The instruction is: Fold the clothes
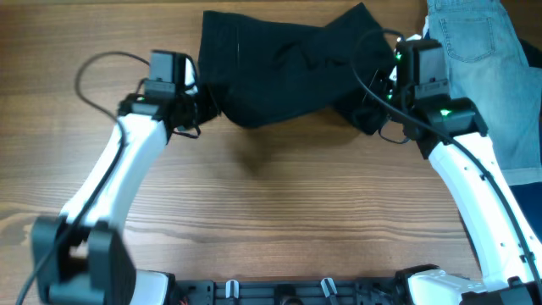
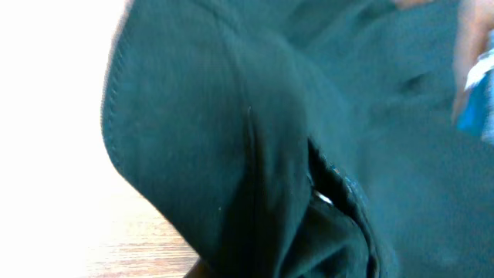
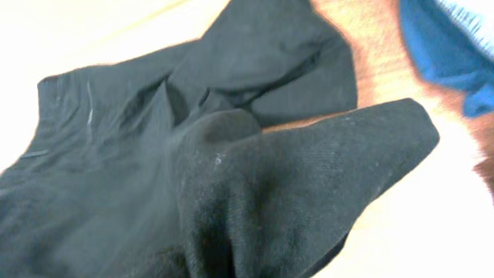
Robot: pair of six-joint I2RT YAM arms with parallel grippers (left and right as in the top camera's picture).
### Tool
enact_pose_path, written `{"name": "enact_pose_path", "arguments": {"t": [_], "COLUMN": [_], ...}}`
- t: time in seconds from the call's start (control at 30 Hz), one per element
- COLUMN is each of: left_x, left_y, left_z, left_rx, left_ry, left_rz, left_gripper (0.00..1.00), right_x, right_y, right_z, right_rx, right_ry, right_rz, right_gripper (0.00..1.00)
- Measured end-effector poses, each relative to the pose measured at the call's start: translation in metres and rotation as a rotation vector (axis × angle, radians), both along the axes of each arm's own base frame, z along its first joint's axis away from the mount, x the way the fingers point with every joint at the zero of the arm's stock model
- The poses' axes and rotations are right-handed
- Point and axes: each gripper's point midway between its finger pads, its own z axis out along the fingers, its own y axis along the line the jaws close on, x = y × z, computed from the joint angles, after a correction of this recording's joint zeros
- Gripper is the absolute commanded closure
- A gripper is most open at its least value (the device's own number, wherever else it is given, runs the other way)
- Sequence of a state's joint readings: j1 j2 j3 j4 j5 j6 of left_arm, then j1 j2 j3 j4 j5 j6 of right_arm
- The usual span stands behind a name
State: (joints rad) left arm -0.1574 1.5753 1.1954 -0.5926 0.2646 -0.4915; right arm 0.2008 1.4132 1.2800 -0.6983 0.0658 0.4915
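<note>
Here, the left gripper (image 1: pixel 196 106) is clamped on the left edge of the clothes (image 1: pixel 279 72), which sag bunched between the arms at the far side of the table (image 1: pixel 271 212). The right gripper (image 1: pixel 374 114) is pinched onto their right end, just beside the denim (image 1: pixel 483 51). To fold well, I judge both arms should draw apart evenly to flatten the sag, then lay the fabric down square, clear of the denim and blue cloth (image 3: pixel 440 54).
</note>
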Motion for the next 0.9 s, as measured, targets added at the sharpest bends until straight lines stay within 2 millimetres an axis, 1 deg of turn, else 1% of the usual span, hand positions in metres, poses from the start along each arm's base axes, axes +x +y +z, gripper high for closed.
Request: {"name": "enact_pose_path", "arguments": {"t": [0.03, 0.1, 0.17, 0.2, 0.27, 0.3, 0.33, 0.4, 0.43, 0.5, 0.57, 0.6, 0.67, 0.7, 0.77, 0.83, 0.9], "left_x": [0.001, -0.006, -0.011, -0.016, -0.02, -0.024, -0.027, -0.031, -0.032, -0.033, -0.034, -0.035, -0.038, -0.041, -0.047, -0.052, -0.061], "left_y": [0.002, 0.01, 0.017, 0.024, 0.029, 0.03, 0.028, 0.023, 0.022, 0.019, 0.018, 0.018, 0.017, 0.017, 0.018, 0.019, 0.021], "left_z": [0.021, 0.057, 0.089, 0.111, 0.126, 0.132, 0.136, 0.141, 0.144, 0.145, 0.147, 0.149, 0.158, 0.164, 0.182, 0.202, 0.228], "left_rx": [0.005, 0.028, 0.046, 0.062, 0.08, 0.084, 0.081, 0.079, 0.076, 0.069, 0.067, 0.064, 0.053, 0.046, 0.036, 0.034, 0.037], "left_ry": [-0.046, -0.106, -0.173, -0.225, -0.268, -0.282, -0.293, -0.309, -0.316, -0.32, -0.325, -0.331, -0.357, -0.374, -0.419, -0.475, -0.547], "left_rz": [0.009, 0.033, 0.057, 0.082, 0.103, 0.106, 0.097, 0.081, 0.077, 0.068, 0.066, 0.065, 0.061, 0.059, 0.056, 0.052, 0.045], "left_gripper": [0.96, 0.96, 0.96, 0.96, 0.96, 0.96, 0.96, 0.96, 0.96, 0.96, 0.96, 0.96, 0.96, 0.97, 0.96, 0.96, 0.96], "right_x": [0.001, 0.003, 0.004, 0.006, 0.009, 0.012, 0.014, 0.018, 0.018, 0.017, 0.013, 0.01, 0.004, 0.001, -0.004, -0.008, -0.015], "right_y": [-0.002, -0.01, -0.018, -0.029, -0.042, -0.05, -0.057, -0.064, -0.069, -0.072, -0.071, -0.07, -0.069, -0.068, -0.068, -0.068, -0.069], "right_z": [0.003, 0.006, 0.006, 0.006, 0.012, 0.019, 0.029, 0.051, 0.07, 0.101, 0.124, 0.142, 0.165, 0.178, 0.195, 0.208, 0.22], "right_rx": [-0.01, -0.025, -0.04, -0.049, -0.056, -0.057, -0.059, -0.066, -0.073, -0.093, -0.106, -0.115, -0.122, -0.125, -0.138, -0.151, -0.16], "right_ry": [-0.007, -0.014, -0.015, -0.019, -0.032, -0.045, -0.065, -0.102, -0.131, -0.177, -0.207, -0.234, -0.269, -0.293, -0.331, -0.363, -0.394], "right_rz": [-0.002, -0.015, -0.027, -0.049, -0.066, -0.075, -0.078, -0.069, -0.059, -0.036, -0.014, -0.002, 0.008, 0.014, 0.022, 0.028, 0.03], "right_gripper": [0.96, 0.96, 0.96, 0.96, 0.96, 0.96, 0.96, 0.96, 0.96, 0.96, 0.96, 0.96, 0.96, 0.96, 0.96, 0.96, 0.96]}}
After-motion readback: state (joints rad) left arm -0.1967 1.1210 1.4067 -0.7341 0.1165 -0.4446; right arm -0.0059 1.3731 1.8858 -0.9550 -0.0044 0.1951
